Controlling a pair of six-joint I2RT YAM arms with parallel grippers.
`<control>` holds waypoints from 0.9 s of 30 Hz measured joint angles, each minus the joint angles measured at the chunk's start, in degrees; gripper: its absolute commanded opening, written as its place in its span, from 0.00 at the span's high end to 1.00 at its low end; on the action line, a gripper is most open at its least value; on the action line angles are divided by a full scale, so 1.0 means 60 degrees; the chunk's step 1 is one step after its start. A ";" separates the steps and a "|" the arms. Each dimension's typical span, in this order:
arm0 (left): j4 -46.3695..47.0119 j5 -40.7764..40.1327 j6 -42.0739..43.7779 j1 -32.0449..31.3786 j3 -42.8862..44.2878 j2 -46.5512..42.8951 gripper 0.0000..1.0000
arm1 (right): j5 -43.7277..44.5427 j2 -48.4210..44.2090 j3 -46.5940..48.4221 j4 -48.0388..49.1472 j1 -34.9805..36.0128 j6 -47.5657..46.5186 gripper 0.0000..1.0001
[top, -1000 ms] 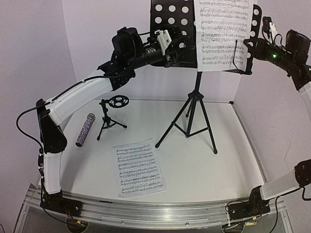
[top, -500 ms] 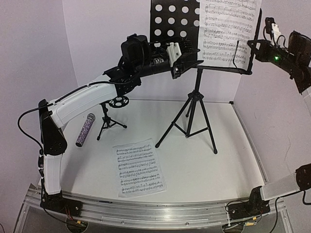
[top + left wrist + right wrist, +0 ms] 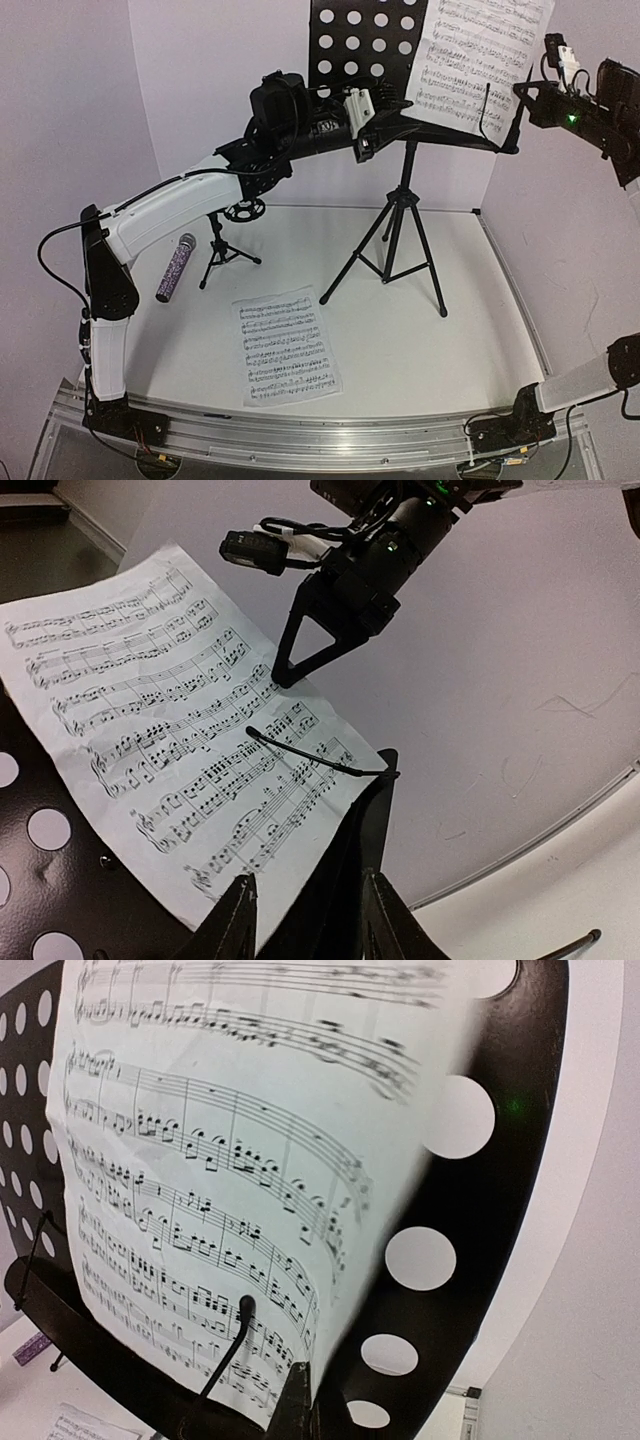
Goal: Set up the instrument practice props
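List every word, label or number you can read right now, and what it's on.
On the sheet-music page on the music stand: staves and notes only, no readable words.
On the second sheet-music page lying on the table: notation too small to read.
On the microphone: no lettering visible.

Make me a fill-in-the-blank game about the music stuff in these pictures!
1. The glittery ___ microphone lies on the table.
2. The small mic stand is ___: no microphone sits in it.
3. The tall music stand has a tray with round ___ in it.
4. One music page rests on the tray; the other page lies flat on the ___.

Missing words: purple, empty, holes, table.
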 measured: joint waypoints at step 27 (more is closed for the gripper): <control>0.0687 -0.0128 -0.0004 0.0004 -0.0288 0.0123 0.57 | 0.0218 0.0245 0.0992 -0.1131 -0.0153 -0.1955 1.00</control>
